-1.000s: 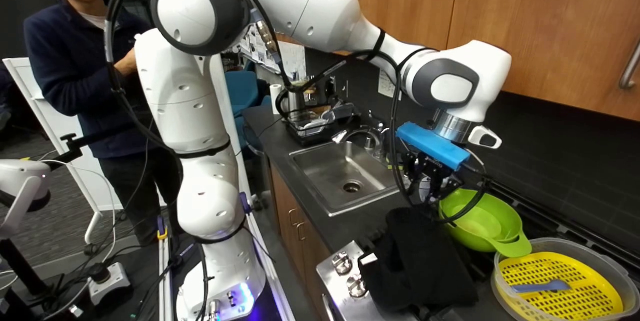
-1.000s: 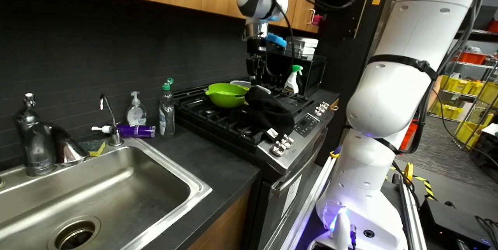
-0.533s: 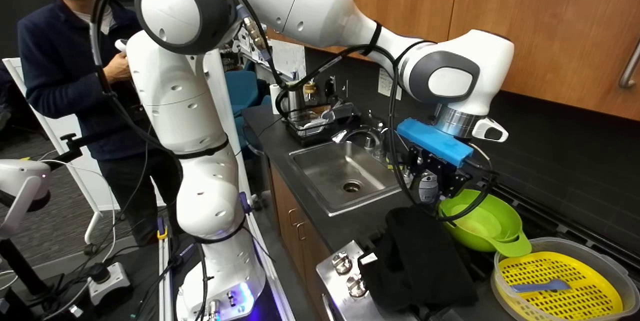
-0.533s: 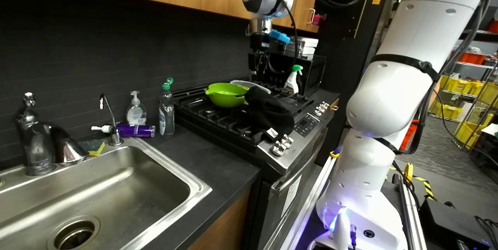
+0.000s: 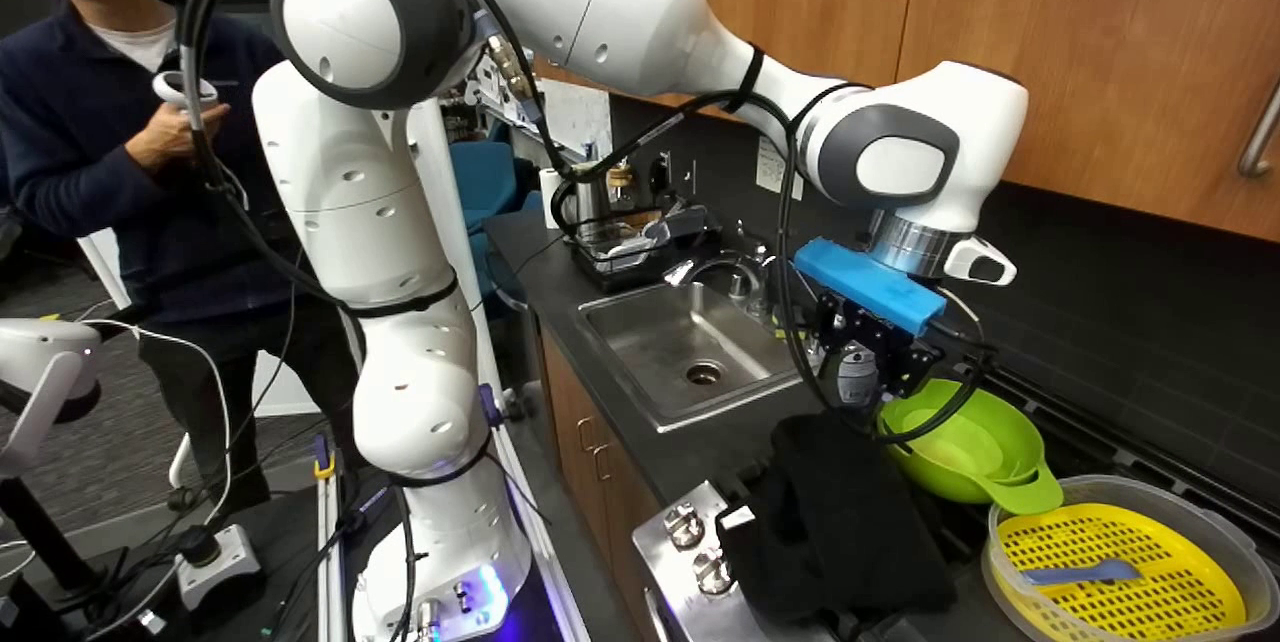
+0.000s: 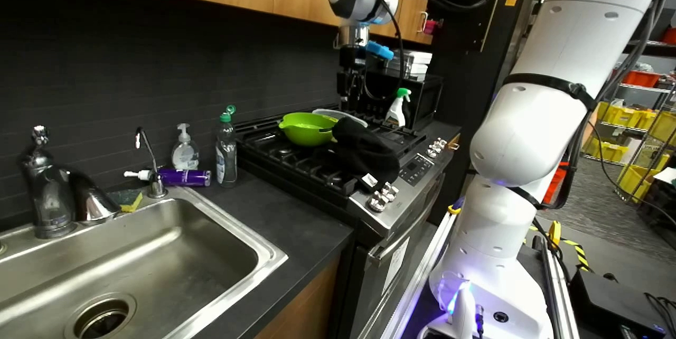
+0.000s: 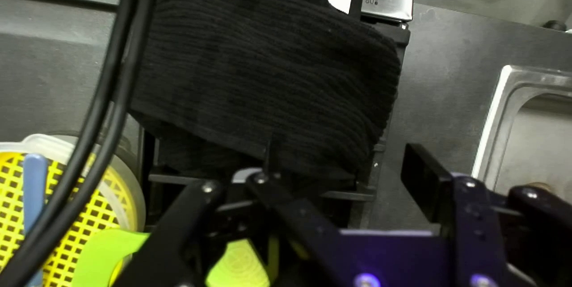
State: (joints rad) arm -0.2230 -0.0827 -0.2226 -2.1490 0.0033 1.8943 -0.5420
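Note:
My gripper (image 7: 344, 157) stands open, with a wide gap between its fingers and nothing held. Below it a folded black ribbed cloth (image 7: 268, 72) drapes over the stove. In both exterior views the fingertips hang just above the cloth's upper end, apart from it. A lime-green bowl (image 5: 960, 432) with a spout and handle sits beside the cloth on the burner grates; in the wrist view my gripper's linkage hides most of it. Past the bowl is a clear plastic tub (image 5: 1215, 502) holding a yellow strainer (image 5: 1060, 527), with a blue spoon (image 5: 1085, 573) lying on it.
A steel sink (image 6: 158, 254) is set in the dark counter. Behind the counter stand a green-capped bottle (image 6: 227, 154), a pump bottle (image 6: 185, 154) and a lying purple bottle (image 6: 185, 177). A spray bottle (image 6: 397, 112) stands beyond the stove. Cables loop beside my wrist. A person (image 5: 140, 162) stands nearby.
My gripper has risen a little off the cloth, which stays draped in place. Over the last half second the arm has hardly moved. The person has shifted left in an exterior view.

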